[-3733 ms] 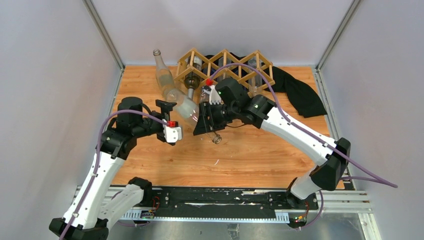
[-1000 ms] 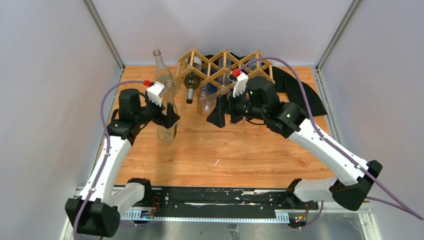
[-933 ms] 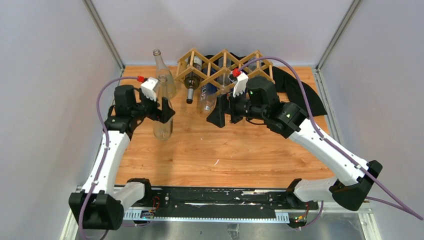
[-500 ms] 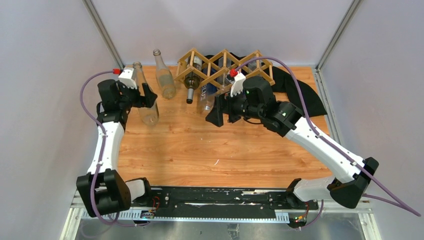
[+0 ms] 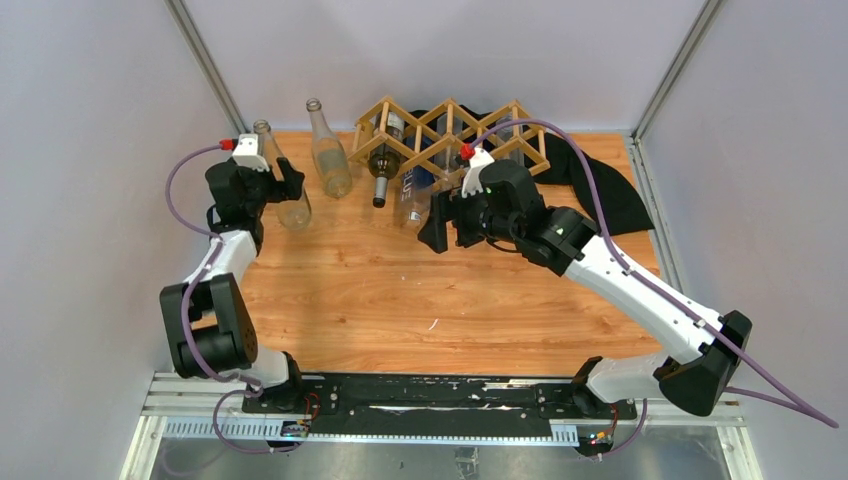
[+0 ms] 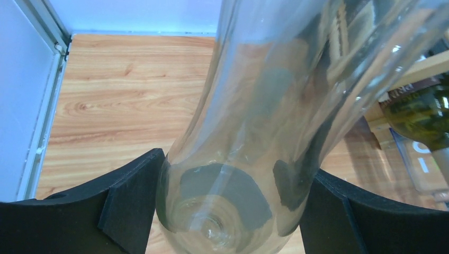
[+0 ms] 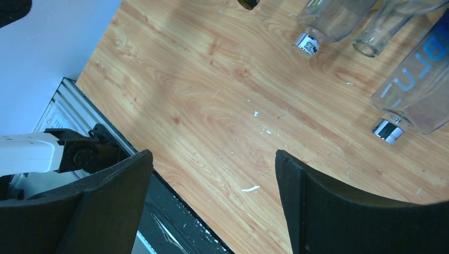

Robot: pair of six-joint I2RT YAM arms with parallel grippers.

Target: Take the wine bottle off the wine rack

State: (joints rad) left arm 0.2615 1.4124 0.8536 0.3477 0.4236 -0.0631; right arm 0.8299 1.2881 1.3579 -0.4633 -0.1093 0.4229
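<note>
The light wooden wine rack (image 5: 497,148) stands at the back of the table. A dark green wine bottle (image 5: 383,165) lies in its left cell, neck toward me, and a clear bottle with blue lettering (image 5: 414,196) lies beside it. My left gripper (image 5: 283,188) is at the far left, shut on a clear glass bottle (image 5: 272,168) that it holds upright by the lower body. In the left wrist view both fingers (image 6: 132,203) press that bottle (image 6: 254,159). My right gripper (image 5: 438,224) hangs open and holds nothing, just in front of the rack.
A second clear bottle (image 5: 326,152) stands upright between the held bottle and the rack. A black cloth (image 5: 603,188) lies behind and to the right of the rack. The left wall rail (image 6: 45,100) runs close to the held bottle. The lettered bottle's cap (image 7: 388,130) lies left of my right fingers.
My left arm has carried the clear bottle left and back toward the left wall. The right gripper has opened wider and shifted little.
</note>
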